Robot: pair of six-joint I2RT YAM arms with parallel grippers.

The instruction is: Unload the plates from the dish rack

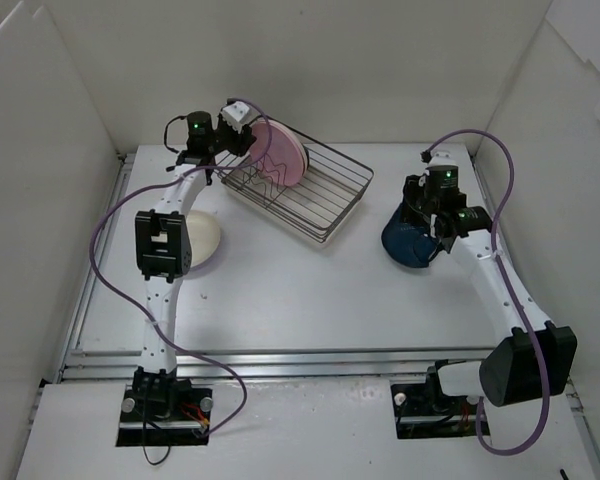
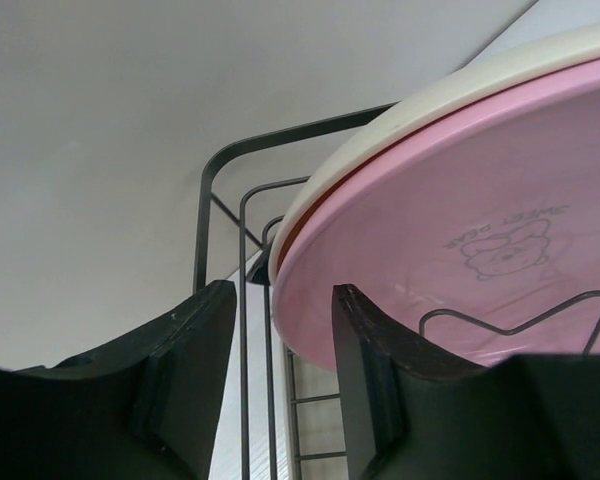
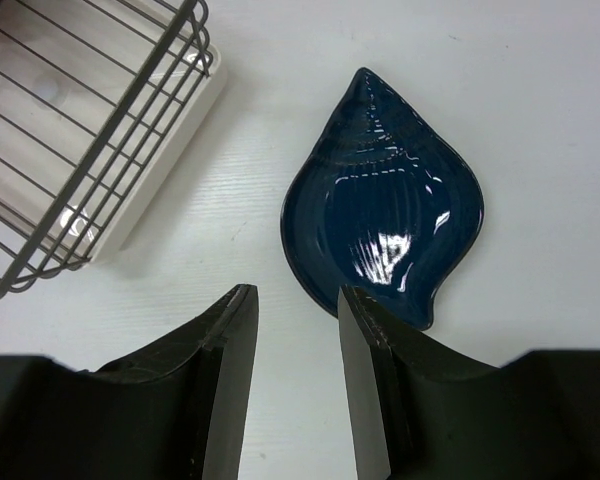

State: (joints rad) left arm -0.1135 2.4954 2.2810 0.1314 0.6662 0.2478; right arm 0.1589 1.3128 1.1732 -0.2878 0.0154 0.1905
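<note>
The dish rack (image 1: 310,195) stands at the back middle of the table. A pink plate (image 1: 280,152) stands upright at its left end, with a cream plate (image 2: 400,115) right behind it. My left gripper (image 1: 242,135) is open at that end. In the left wrist view the pink plate's (image 2: 460,250) lower rim lies in line with the gap of the open gripper (image 2: 283,330). A cream plate (image 1: 206,238) lies on the table at the left, partly under my left arm. A dark blue wavy plate (image 1: 408,246) lies flat at the right. My right gripper (image 3: 298,340) is open and empty well above its edge (image 3: 390,200).
White walls close in the table at the back and both sides. In the right wrist view the rack's corner (image 3: 80,130) sits on a pale base (image 3: 170,150), a short way left of the blue plate. Purple cables loop over both arms.
</note>
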